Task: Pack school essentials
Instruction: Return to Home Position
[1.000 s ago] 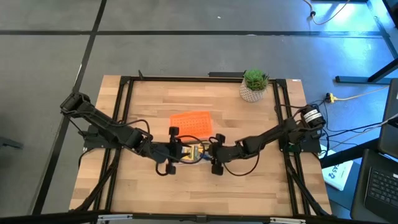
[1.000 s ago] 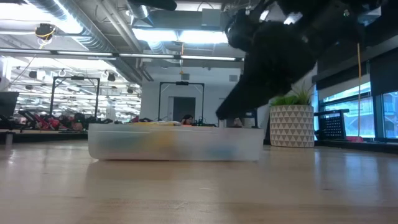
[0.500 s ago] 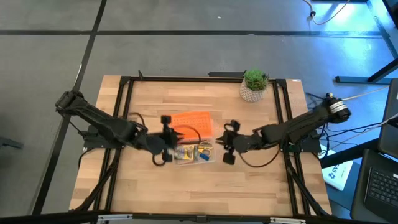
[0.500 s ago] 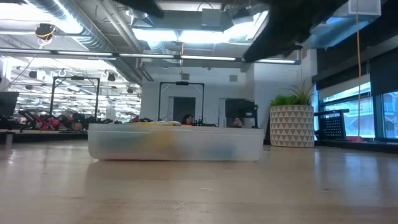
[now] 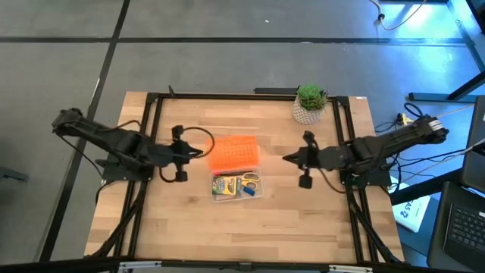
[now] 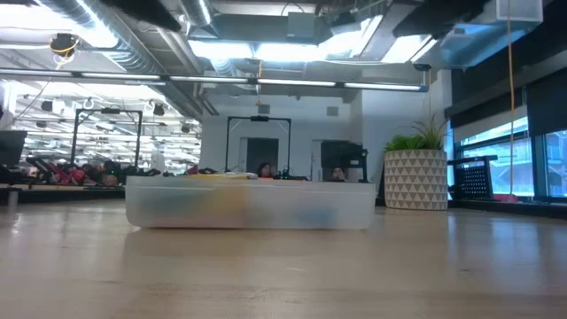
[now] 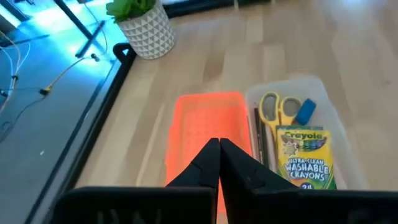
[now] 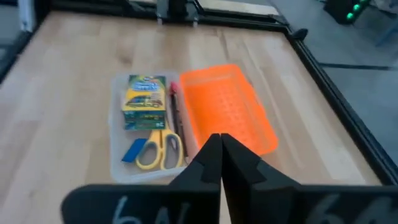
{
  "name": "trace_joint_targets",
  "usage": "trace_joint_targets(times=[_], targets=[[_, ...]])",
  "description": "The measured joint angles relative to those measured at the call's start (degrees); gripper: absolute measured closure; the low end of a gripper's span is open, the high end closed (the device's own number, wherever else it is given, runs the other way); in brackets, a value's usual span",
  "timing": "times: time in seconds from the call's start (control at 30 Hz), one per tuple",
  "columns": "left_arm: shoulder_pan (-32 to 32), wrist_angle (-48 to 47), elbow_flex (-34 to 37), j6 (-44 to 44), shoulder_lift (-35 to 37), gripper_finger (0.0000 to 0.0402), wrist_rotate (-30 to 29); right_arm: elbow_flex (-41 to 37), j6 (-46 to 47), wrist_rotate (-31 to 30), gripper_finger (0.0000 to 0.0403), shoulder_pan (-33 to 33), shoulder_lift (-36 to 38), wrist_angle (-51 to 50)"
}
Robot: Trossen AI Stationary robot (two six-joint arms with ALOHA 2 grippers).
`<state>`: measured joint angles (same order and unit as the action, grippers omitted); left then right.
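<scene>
A clear plastic case (image 5: 236, 186) lies open on the table's middle. In it are the green-and-yellow crayon box (image 7: 303, 158), yellow-handled scissors (image 7: 280, 107), a small blue piece (image 7: 306, 112) and thin red-tipped pens (image 8: 176, 112). No pink pad shows. The orange lid (image 5: 233, 152) lies flat on the table just beyond the case. My left gripper (image 5: 203, 152) hovers shut at the lid's left edge. My right gripper (image 5: 286, 158) hovers shut to the right of the lid. Both wrist views show the fingertips closed together, left (image 7: 219, 146) and right (image 8: 219, 142).
A small potted green plant (image 5: 309, 104) stands near the table's far right corner, also seen in the low view (image 6: 416, 177). A black frame (image 5: 151, 114) runs around the table's edges. Bare wood lies in front of the case (image 6: 248, 204).
Both grippers have drawn back from over the case and risen to the top edge of the low view. The left one went toward the table's left edge, the right one toward the right edge. The case and its contents stayed in place.
</scene>
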<state>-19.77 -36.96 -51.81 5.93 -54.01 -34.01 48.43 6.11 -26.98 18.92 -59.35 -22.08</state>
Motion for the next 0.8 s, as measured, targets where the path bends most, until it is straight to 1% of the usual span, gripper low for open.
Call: trace_joint_targets(times=[0.17,0.3,0.5,0.57,0.67,0.8], targets=[[0.00,14.72,12.09,-0.56,11.00,0.0401,2.22,-6.06,2.54,2.39,0.0395,0.04,7.94,2.66],[0.01,20.19,19.13,-1.86,19.48,0.0401,2.19,-10.43,2.35,4.60,0.0399,0.04,14.16,5.52],[0.00,22.30,25.84,-1.55,32.04,0.0401,2.14,-16.02,1.27,4.87,0.0397,0.02,23.67,11.32],[0.00,22.79,27.39,-1.53,35.93,0.0401,2.14,-18.22,0.88,6.26,0.0399,0.02,26.81,13.15],[0.00,22.80,29.79,-1.55,41.14,0.0401,2.17,-22.33,-0.33,7.68,0.0400,0.02,30.78,17.68],[0.00,22.87,33.37,-1.57,47.40,0.0401,2.17,-27.83,-0.62,7.75,0.0399,0.02,36.24,21.31]])
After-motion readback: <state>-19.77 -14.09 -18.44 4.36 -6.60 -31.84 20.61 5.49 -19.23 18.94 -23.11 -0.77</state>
